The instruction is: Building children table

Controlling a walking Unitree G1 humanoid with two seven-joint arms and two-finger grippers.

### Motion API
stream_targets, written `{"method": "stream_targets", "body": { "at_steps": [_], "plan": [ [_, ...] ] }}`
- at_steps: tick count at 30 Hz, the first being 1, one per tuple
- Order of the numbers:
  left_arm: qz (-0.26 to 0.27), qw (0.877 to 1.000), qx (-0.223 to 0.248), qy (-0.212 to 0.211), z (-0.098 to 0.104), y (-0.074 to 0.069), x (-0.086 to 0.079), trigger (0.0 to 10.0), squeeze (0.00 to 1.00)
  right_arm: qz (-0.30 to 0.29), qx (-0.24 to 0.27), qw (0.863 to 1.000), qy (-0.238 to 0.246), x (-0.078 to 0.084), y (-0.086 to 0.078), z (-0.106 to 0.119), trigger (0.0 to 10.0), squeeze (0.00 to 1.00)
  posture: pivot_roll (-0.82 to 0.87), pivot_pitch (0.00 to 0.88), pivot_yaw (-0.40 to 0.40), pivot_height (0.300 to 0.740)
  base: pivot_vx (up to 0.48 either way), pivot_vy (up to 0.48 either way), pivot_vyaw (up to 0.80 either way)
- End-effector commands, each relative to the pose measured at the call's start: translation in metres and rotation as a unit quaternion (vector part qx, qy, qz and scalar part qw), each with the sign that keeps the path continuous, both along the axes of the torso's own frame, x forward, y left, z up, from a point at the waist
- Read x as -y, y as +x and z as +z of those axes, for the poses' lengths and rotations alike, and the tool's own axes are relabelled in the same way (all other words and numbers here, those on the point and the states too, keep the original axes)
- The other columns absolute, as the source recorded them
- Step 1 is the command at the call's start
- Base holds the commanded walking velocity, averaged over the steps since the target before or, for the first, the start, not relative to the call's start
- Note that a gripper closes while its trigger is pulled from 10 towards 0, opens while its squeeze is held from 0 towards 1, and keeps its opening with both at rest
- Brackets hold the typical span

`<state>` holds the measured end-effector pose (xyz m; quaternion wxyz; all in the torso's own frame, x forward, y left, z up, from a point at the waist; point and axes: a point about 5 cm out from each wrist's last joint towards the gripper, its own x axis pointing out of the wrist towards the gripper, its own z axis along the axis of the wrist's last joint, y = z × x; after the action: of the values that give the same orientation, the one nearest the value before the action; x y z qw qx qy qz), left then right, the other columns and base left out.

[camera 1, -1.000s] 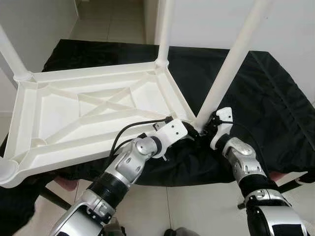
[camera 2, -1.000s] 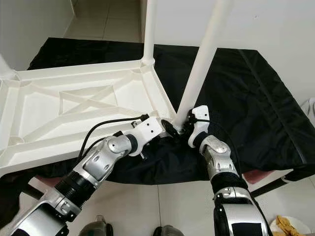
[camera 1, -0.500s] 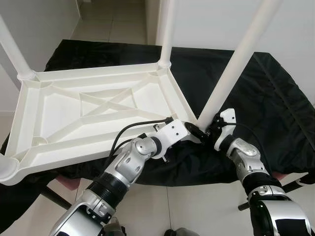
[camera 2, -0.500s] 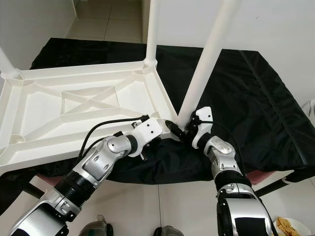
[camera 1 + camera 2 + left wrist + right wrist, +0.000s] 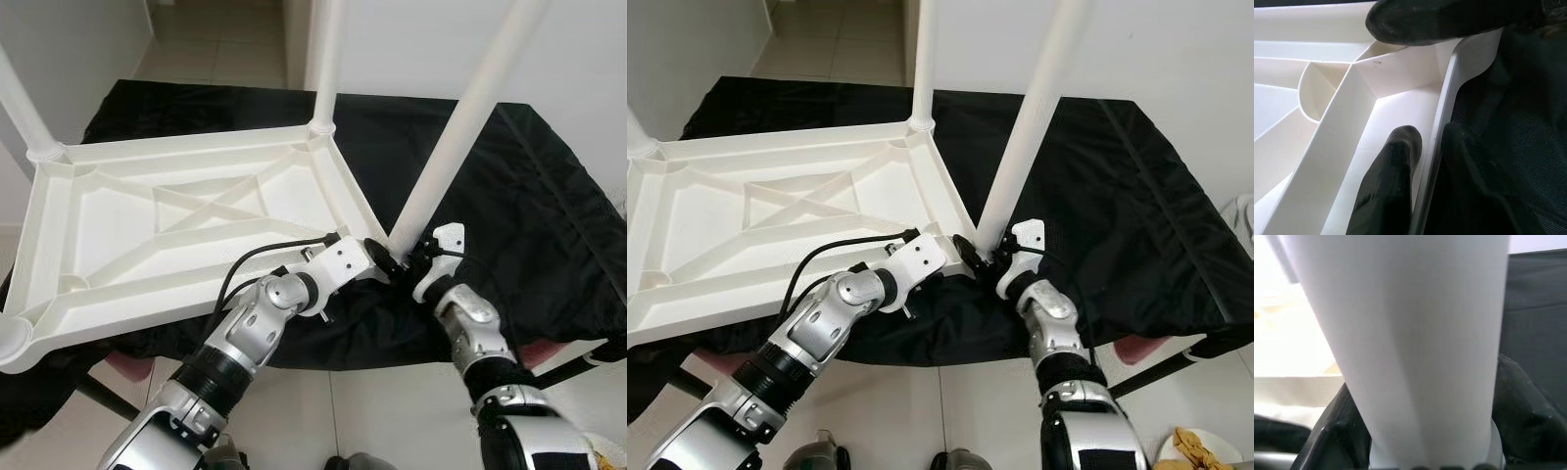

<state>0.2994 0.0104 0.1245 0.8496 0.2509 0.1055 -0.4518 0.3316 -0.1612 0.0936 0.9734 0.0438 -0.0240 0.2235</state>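
A white plastic children's table lies upside down on a desk draped in black cloth, its ribbed underside with a crossed brace facing up and its near edge overhanging the desk's front. White legs stand up out of its corners: a far leg at the back corner, a left leg at the far left corner, and a near-right leg that rises tilted toward the upper right from the corner closest to the robot; at the near left corner a round white socket shows at the picture's edge. The right pincer is at the foot of the near-right leg, and the right wrist view shows the white tube sitting between its 2 black fingers, one on each side and touching it, so the pincer is closed around the leg just above the socket. The left pincer reaches in from the left along the table's near rim to the same corner, just beside the right one. In the left wrist view its fingers are parted, with one finger lying inside the channel along the table's rim and the other outside the rim, on the black cloth's side, the rim's wall between them; whether they press the plastic I cannot tell. Pale floor tiles show below the desk's front edge.
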Motion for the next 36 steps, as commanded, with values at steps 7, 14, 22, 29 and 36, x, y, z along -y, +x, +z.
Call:
{"method": "stream_targets", "body": {
  "at_steps": [7, 14, 22, 29, 36],
  "plan": [
    [-0.044, 0.998, 0.027, -0.031, 0.017, -0.009, 0.019, 10.0, 0.0, -0.144, -0.095, 0.985, -0.004, -0.008, -0.005, -0.027, 0.0, 0.0, 0.04, 0.069, -0.051, 0.74, 0.0, 0.0, 0.0],
    [-0.044, 0.998, 0.03, -0.031, 0.019, -0.008, 0.02, 10.0, 0.0, -0.255, -0.099, 0.961, -0.048, -0.01, -0.006, -0.026, 0.0, 0.0, 0.03, 0.062, -0.051, 0.74, 0.0, 0.0, 0.0],
    [-0.046, 0.998, 0.031, -0.031, 0.02, -0.007, 0.022, 10.0, 0.0, -0.287, -0.11, 0.95, -0.049, -0.02, -0.007, -0.025, 0.0, 0.0, 0.04, 0.056, -0.052, 0.74, 0.0, 0.0, 0.0],
    [-0.043, 0.998, 0.034, -0.03, 0.02, -0.006, 0.02, 10.0, 0.0, -0.287, -0.1, 0.951, -0.046, -0.012, -0.007, -0.021, 10.0, 0.0, 0.04, 0.051, -0.056, 0.74, 0.0, 0.0, 0.0],
    [-0.04, 0.998, 0.033, -0.03, 0.019, -0.006, 0.02, 10.0, 0.0, -0.274, -0.081, 0.957, -0.044, -0.001, -0.005, -0.014, 10.0, 1.0, 0.04, 0.042, -0.061, 0.74, 0.0, 0.0, 0.0]
  ]
}}
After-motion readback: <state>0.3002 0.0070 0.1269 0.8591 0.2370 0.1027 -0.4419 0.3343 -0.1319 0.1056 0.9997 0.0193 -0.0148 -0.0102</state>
